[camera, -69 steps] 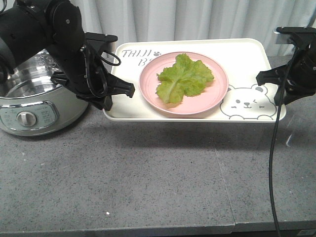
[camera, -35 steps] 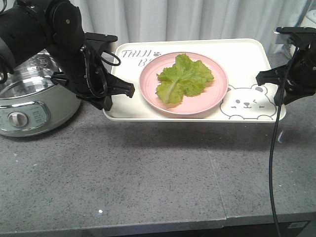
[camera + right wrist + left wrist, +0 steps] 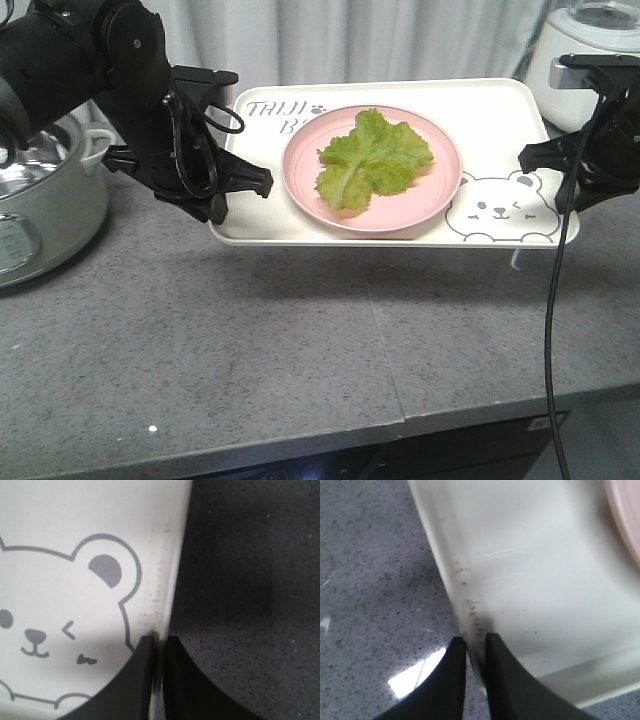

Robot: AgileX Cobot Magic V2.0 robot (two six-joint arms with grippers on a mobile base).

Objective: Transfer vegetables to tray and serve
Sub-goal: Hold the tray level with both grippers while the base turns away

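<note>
The vegetables, one crinkled green lettuce leaf (image 3: 374, 158), lie on a round pink plate (image 3: 440, 190) that rests on the cream tray (image 3: 500, 120) with bear drawing. The tray hangs above the grey counter, held at both ends. My left gripper (image 3: 222, 205) is shut on the tray's left rim (image 3: 465, 605); in the left wrist view (image 3: 475, 641) its black fingers pinch the rim edge. My right gripper (image 3: 553, 180) is shut on the tray's right rim (image 3: 172, 570); in the right wrist view (image 3: 160, 641) the fingers clamp the edge beside the bear face (image 3: 45, 630).
A pale-green electric cooker (image 3: 35, 215) with a shiny steel pot stands at the far left on the counter (image 3: 300, 340). A white appliance (image 3: 580, 50) stands at the back right. A black cable (image 3: 552, 330) hangs from the right arm. The counter's front edge runs along the bottom.
The counter, the cooker and the background have slid leftward in view, and the white appliance has come into sight at the right. Both grippers and the tray keep the same place in the frame.
</note>
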